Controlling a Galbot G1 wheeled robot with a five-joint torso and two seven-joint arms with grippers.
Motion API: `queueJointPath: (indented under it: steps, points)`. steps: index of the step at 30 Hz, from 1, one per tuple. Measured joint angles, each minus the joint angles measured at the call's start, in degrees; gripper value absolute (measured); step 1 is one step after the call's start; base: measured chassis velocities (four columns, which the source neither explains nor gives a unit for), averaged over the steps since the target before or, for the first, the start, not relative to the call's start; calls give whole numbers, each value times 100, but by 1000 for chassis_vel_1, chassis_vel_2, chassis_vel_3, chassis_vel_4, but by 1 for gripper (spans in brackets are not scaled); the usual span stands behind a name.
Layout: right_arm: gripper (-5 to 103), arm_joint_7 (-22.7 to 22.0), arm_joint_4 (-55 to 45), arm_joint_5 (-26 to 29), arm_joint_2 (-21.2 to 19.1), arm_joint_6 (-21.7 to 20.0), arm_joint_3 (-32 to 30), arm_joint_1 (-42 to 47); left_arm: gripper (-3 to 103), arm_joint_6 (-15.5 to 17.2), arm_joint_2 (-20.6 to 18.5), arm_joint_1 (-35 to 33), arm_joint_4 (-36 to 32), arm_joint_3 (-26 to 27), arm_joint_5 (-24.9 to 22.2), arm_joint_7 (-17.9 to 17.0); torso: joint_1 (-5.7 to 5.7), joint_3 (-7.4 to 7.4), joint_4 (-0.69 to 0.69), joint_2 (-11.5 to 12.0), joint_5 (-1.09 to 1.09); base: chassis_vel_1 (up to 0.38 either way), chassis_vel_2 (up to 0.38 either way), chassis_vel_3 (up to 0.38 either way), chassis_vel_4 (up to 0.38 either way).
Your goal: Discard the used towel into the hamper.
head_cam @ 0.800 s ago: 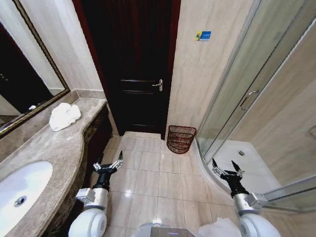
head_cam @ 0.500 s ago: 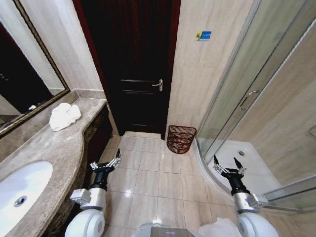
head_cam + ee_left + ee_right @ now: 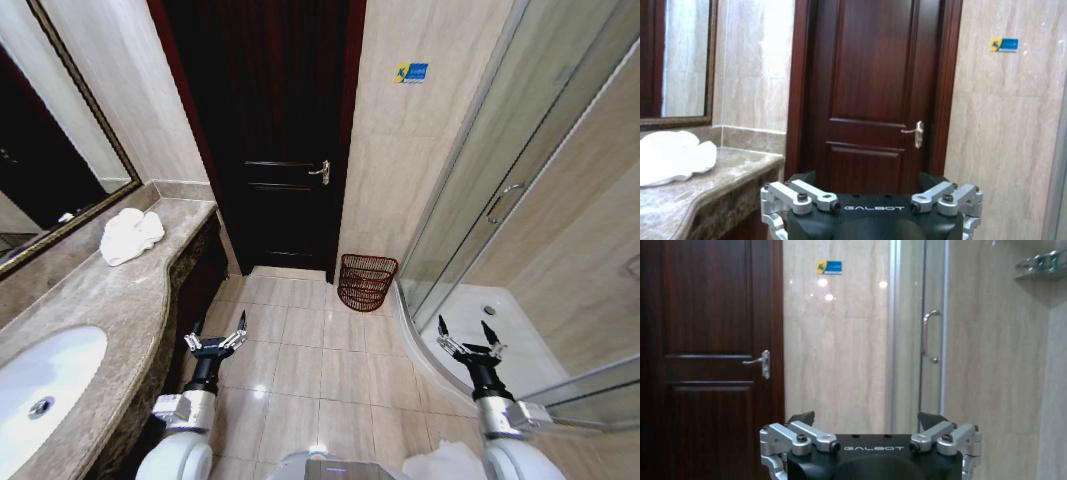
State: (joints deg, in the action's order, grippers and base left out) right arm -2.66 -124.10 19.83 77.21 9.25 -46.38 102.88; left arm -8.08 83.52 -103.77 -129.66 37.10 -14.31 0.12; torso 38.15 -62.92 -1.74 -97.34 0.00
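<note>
While towel point(image 3: 131, 235) sits untouched on counter point(image 3: 110, 300), both grippers low, fingers wide, empty: left gripper point(image 3: 216, 340), right gripper point(image 3: 470, 345). Approach w/ left, pinch 1 thick fold; hamper point(image 3: 366, 281) by door.

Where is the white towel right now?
In the head view, the towel lies crumpled on the counter on the robot's left, below the mirror and beyond the sink.

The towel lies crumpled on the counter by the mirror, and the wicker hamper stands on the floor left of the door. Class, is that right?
Not quite. The towel does lie crumpled on the counter by the mirror, but the head view shows the hamper on the floor right of the door, beside the shower.
</note>
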Motion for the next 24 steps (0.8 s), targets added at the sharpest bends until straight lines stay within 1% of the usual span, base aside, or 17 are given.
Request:
queueJointPath:
  steps: [4,7,8,10,14,17,19,21,24]
  points:
    - [100,-61,0,-105,177,87,27,18,100,73,247,117,-34,-192,111,30,0,0,0,0,0,0,0,0,0]
    - [100,-145,0,-175,340,252,104,-3,100,76,488,151,-54,-294,184,14,0,0,0,0,1,0,0,0,0]
    - [100,-145,0,-175,340,252,104,-3,100,76,488,151,-54,-294,184,14,0,0,0,0,1,0,0,0,0]
    - [100,-42,-9,-140,321,305,106,-5,100,-3,597,171,-127,-269,59,-175,0,0,0,0,0,0,0,0,0]
    - [100,51,2,-75,214,386,77,-73,100,-9,577,116,-293,-70,-76,-265,0,0,-1,0,0,0,0,0,0]
    - [100,27,49,3,226,473,54,-164,100,-7,530,41,-400,10,-103,-264,0,0,-1,0,1,0,0,0,0]
    - [100,9,93,36,248,516,13,-208,100,-10,520,1,-443,34,-116,-237,0,0,-1,0,1,0,0,0,0]
    - [100,-2,158,142,232,556,-53,-217,100,-81,521,-75,-470,42,-133,-78,0,0,-1,0,1,0,0,0,0]
    - [100,0,206,209,198,610,-81,-166,100,-130,560,-102,-445,1,-33,0,0,0,0,0,1,0,0,0,0]
